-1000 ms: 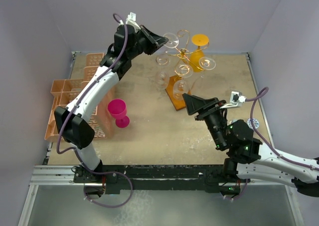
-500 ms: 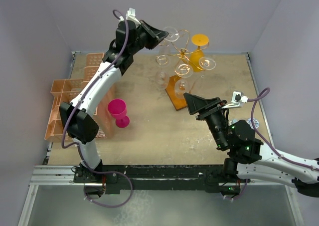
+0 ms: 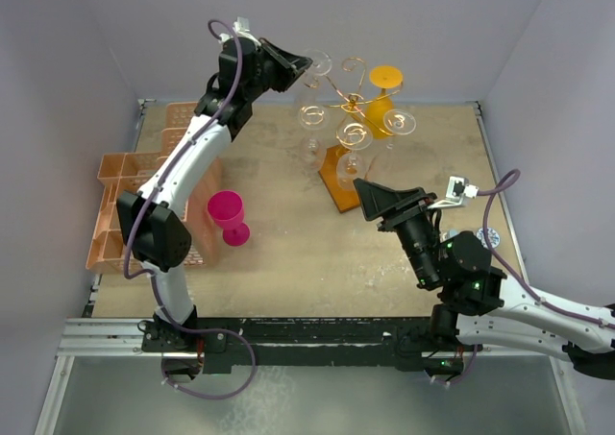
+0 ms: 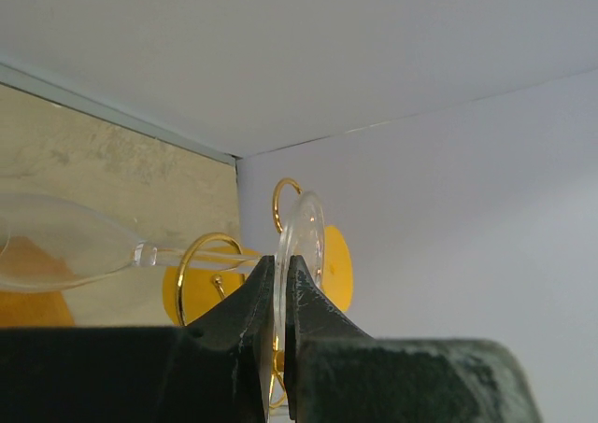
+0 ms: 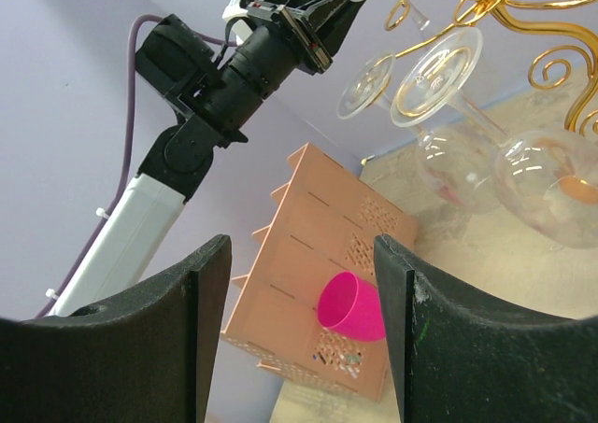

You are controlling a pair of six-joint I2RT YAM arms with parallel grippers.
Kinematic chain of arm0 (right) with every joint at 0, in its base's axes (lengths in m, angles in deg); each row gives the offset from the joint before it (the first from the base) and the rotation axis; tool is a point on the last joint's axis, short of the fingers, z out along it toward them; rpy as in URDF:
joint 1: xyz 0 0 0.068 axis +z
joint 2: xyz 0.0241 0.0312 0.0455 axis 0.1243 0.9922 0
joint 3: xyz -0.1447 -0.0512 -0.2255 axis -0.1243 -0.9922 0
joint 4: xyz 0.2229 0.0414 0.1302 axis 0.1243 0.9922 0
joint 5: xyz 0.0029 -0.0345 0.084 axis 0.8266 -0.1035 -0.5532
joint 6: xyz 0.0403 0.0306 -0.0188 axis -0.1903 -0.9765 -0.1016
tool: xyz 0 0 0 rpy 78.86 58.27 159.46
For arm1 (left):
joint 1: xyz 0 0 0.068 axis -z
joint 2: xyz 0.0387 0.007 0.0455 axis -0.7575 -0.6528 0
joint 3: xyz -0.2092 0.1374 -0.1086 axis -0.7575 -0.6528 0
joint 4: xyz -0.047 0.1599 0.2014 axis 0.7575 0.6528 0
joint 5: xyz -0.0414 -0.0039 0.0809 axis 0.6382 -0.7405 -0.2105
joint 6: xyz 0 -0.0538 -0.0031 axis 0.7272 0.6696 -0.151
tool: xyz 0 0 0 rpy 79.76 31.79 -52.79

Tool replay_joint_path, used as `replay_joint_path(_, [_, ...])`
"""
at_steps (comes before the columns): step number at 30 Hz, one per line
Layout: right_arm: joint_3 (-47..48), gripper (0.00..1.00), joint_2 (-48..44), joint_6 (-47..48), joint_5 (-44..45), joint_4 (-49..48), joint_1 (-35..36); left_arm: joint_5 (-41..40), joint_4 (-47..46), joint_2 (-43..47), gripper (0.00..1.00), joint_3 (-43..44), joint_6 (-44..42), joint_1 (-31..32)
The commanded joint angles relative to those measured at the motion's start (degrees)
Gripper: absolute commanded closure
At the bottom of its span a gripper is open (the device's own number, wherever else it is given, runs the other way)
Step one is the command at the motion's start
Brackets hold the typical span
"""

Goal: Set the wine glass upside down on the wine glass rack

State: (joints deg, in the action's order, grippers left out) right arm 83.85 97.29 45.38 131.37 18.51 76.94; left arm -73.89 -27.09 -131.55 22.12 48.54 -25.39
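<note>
Clear wine glass (image 4: 65, 241), upside down, foot pinched in left gripper (image 4: 280, 272).

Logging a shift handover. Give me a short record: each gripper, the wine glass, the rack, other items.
left gripper: shut on the foot of the wine glass, high beside the rack top
right gripper: open, empty, near the rack base
wine glass: clear, not yet on the rack
rack: other clear glasses hang on it
other: pink cup, orange crate
</note>
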Motion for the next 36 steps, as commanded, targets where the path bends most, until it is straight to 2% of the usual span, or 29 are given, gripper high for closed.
replay_joint_path(1, [-0.48, 0.36, -0.11, -0.83, -0.06, -3.06, 0.10, -1.34, -3.23, 3.26, 1.00, -0.44, 0.35, -1.25])
replay_joint_path(14, [-0.45, 0.36, -0.19, -1.07, -0.36, -3.06, 0.08, 0.58, -2.67, 6.38, 1.00, -5.26, -0.73, -1.56])
replay_joint_path(22, [-0.45, 0.36, -0.20, -1.33, -0.29, -3.11, 0.15, 1.24, 1.89, 7.47, 1.00, -4.95, -2.99, -1.70])
replay_joint_path(36, [-0.60, 0.36, -0.29, -2.00, -0.62, -2.81, 0.08, 2.18, 8.16, 6.18, 0.86, -2.63, -5.20, -1.69])
